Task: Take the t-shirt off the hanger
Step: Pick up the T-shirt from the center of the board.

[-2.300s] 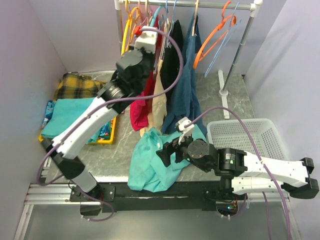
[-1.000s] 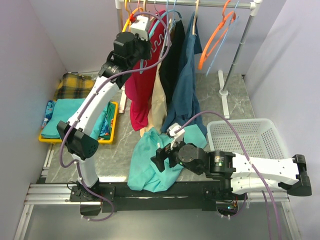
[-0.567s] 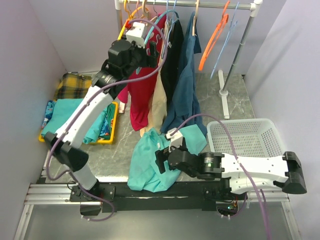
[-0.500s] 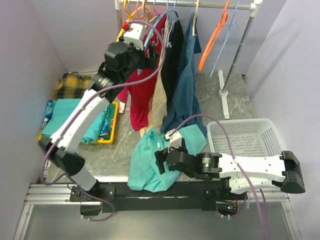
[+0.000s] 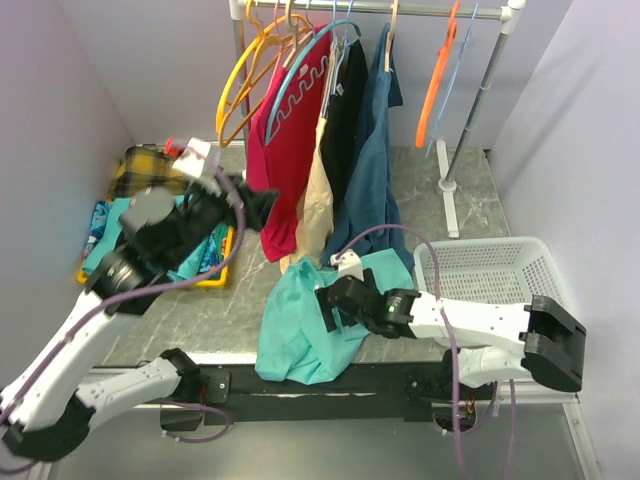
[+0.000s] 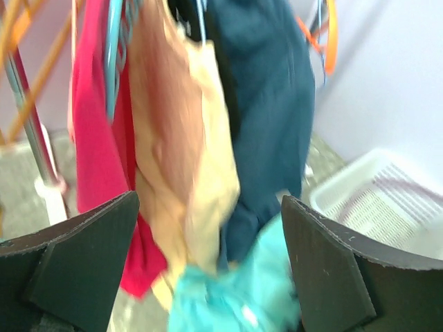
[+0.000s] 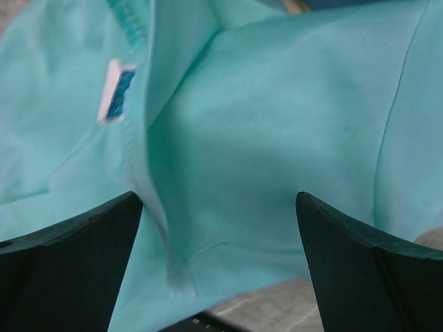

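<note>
Hanger [image 5: 285, 75], blue, bare, on rail [image 5: 420, 9], well above and ahead of left gripper [image 6: 208, 228], which has let go and dropped away; jaws wide apart, empty. T-shirt [image 5: 295, 335], teal, heaped on table [image 5: 240, 290] directly under right gripper [image 7: 218, 228], likewise spread, holding nothing. Removal appears complete.

Smooth, matt teal cloth t-shirt [image 7: 277, 138] with stitched seams lies between the matt black jaws of the right gripper [image 7: 216, 200]; a white plastic mesh basket [image 6: 387, 207] sits past the jaws of the left gripper [image 6: 208, 200].
</note>
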Motion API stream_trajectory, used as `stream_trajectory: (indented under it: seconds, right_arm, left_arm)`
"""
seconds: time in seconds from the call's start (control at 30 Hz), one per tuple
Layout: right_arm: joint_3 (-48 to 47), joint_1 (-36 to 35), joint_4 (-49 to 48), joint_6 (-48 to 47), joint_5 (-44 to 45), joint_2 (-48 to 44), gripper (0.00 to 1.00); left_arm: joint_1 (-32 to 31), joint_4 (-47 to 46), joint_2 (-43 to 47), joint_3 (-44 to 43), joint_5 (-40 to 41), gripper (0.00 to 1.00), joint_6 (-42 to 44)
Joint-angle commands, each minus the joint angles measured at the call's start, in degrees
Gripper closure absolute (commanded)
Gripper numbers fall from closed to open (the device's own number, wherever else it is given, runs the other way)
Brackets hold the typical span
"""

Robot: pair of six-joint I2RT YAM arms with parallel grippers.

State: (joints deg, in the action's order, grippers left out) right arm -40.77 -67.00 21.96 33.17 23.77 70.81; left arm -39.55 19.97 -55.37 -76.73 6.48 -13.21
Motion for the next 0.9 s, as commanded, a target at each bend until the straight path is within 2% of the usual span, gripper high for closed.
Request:
stream_trajectory:
  seconds: [0.0,0.13,0.27,0.4,0.5,0.57,0.6,0.67,0.7,0.8,0.87]
  right_arm:
    - [-2.9,3.37,-5.34,-9.59,-7.32,4.33,0.0]
    - [-5.02,3.37,-9.02,-12.25,-18.55,9.34,0.0]
    - [-5.1,2.93,-12.72,-10.76,-22.97,13.99,0.0]
    - [-8.78,1.61,-11.41,-9.7,-21.14,20.67,0.0]
    - [-12.56,0.21,-7.38,-7.6,-15.01,27.18,0.0]
    - [-13.71,-0.06,-4.65,-5.5,-13.14,30.95,0.05]
    - [-13.81,-0.15,-4.38,-5.05,-12.79,31.84,0.23]
    - [-13.37,-0.41,-5.16,-3.91,-13.13,33.34,0.46]
    - [-12.41,-0.41,-5.43,-3.47,-13.4,33.52,0.7]
    - [-11.09,-0.67,-6.4,-1.8,-14.11,33.7,1.0]
    - [-10.91,-1.02,-5.44,-1.01,-12.44,32.65,1.0]
  left_arm:
    - [-0.35,1.74,8.43,7.81,-1.56,0.1,-5.5]
    - [-0.35,6.65,12.92,11.77,-2.09,0.09,-6.65]
    - [-0.35,8.86,15.46,13.62,-2.53,0.09,-7.18]
    - [-0.27,9.39,17.23,15.55,-2.7,0.08,-7.0]
    - [-0.35,10.18,18.02,16.35,-2.52,0.07,-7.18]
    - [-0.35,10.53,18.63,16.61,-2.53,0.07,-7.09]
    - [-0.35,10.79,18.9,16.87,-2.7,0.09,-7.0]
    - [-0.35,11.49,19.16,16.79,-3.84,0.14,-6.39]
    - [-0.27,11.85,19.16,16.18,-4.63,0.16,-6.21]
    - [-0.35,13.08,18.99,14.95,-5.6,0.27,-5.6]
    - [-0.35,13.43,19.08,14.5,-5.95,0.32,-5.33]
